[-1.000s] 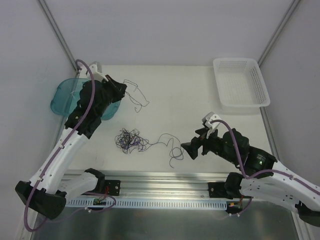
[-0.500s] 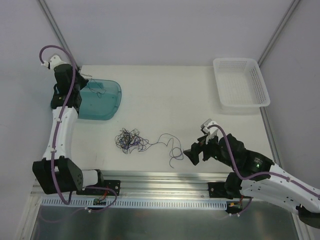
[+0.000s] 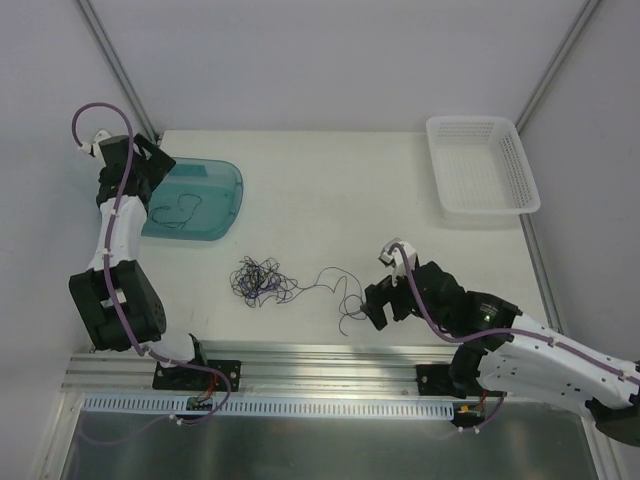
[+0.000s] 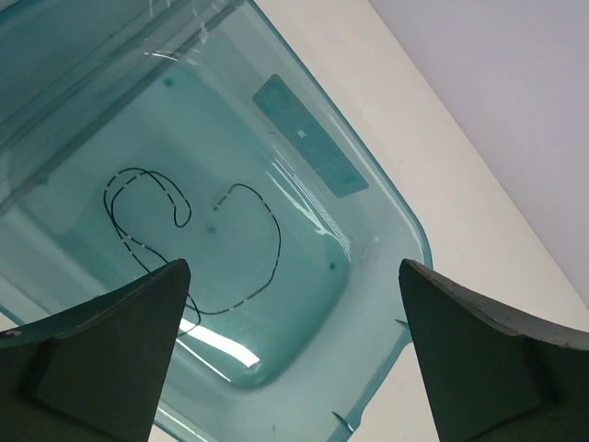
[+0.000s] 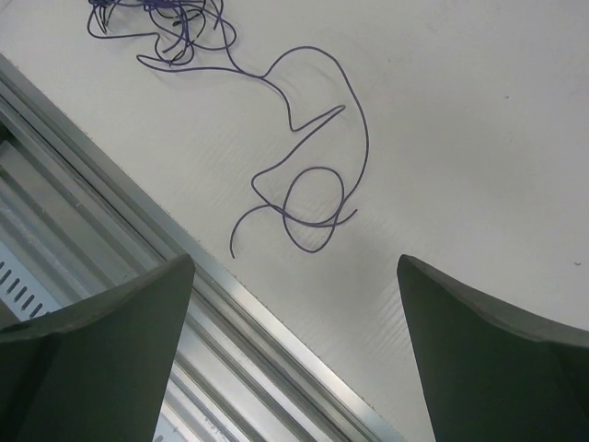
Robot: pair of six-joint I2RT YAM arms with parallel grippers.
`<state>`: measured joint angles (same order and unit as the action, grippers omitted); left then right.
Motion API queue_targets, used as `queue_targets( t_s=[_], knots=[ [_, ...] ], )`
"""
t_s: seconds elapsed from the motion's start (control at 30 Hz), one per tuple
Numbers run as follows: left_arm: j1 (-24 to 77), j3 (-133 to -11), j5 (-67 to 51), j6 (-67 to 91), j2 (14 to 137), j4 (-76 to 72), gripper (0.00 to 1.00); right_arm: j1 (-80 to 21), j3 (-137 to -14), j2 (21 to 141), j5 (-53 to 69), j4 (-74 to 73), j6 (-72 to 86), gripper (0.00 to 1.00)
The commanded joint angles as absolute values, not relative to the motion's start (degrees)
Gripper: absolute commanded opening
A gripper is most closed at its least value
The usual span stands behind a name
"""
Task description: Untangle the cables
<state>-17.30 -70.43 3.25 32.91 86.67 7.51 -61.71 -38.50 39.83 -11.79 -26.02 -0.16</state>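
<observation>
A tangle of thin dark cables (image 3: 260,280) lies on the white table near the front. One loose strand (image 3: 340,290) runs right from it and ends in a loop (image 5: 313,195); the tangle (image 5: 161,18) sits at the top left of the right wrist view. My right gripper (image 3: 378,302) hovers open just right of that loop, and the right gripper (image 5: 293,276) has nothing between its fingers. Another single cable (image 4: 198,239) lies curled inside the teal tray (image 4: 386,212). My left gripper (image 4: 293,276) hangs open and empty above the tray (image 3: 225,200), at its left end (image 3: 148,168).
A white mesh basket (image 3: 480,165) stands at the back right. An aluminium rail (image 3: 300,362) runs along the table's front edge, close below the loose strand. Grey walls close in the left, right and back.
The left arm swung back from over the table to the tray, and its gripper opened. The cable it carried now lies in the tray. The right gripper moved down beside the loop.
</observation>
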Motion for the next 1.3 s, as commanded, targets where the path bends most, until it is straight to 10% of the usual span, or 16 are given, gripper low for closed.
queue_targets(
  t_s=[0.0, 0.3, 0.6, 1.27],
  knots=[
    [-17.40, -68.83, -3.77, 31.82, 79.56, 6.15, 0.99, -61.96, -42.71, 42.71, -13.62, -25.67, 2.72, 0.97],
    [-11.18, -54.68, -17.58, 28.93, 61.56, 15.80, 0.99, -61.96, -47.28, 54.48, -11.43, -24.71, 7.65, 0.99],
    [10.61, -42.90, -13.81, 20.31, 49.67, 26.98, 0.99, -61.96, -51.93, 65.56, -6.68, -21.80, 7.73, 0.67],
    [18.90, -36.74, -4.12, 21.53, 53.78, 29.88, 0.95, -66.88, -61.60, 95.17, -13.45, -4.58, 46.29, 0.63]
  ],
)
